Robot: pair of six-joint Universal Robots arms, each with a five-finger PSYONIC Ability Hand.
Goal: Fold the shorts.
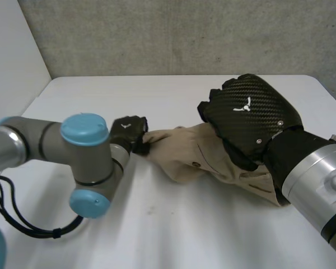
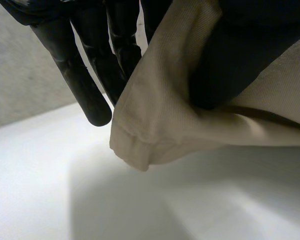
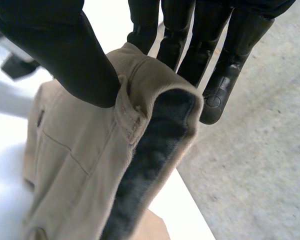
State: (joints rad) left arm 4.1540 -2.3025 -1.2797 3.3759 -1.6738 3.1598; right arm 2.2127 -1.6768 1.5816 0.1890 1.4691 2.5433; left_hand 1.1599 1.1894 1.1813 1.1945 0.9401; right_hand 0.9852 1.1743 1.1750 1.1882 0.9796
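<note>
The tan shorts [image 1: 190, 154] hang bunched over the white table [image 1: 185, 224] between both hands. My left hand [image 1: 127, 131] is at their left end, a hemmed leg corner. In the left wrist view that corner [image 2: 165, 115] is pinched between the fingers [image 2: 90, 65] and the thumb, lifted just off the table. My right hand [image 1: 249, 115] sits over the right part of the shorts. In the right wrist view its thumb [image 3: 65, 50] and fingers [image 3: 190, 45] pinch the waistband [image 3: 140, 100], whose dark inner side shows.
A grey wall [image 1: 173, 33] runs behind the table, and a pale wall stands at the left. The table's far edge lies just beyond the shorts. Bare tabletop [image 2: 190, 200] spreads in front of the shorts toward me.
</note>
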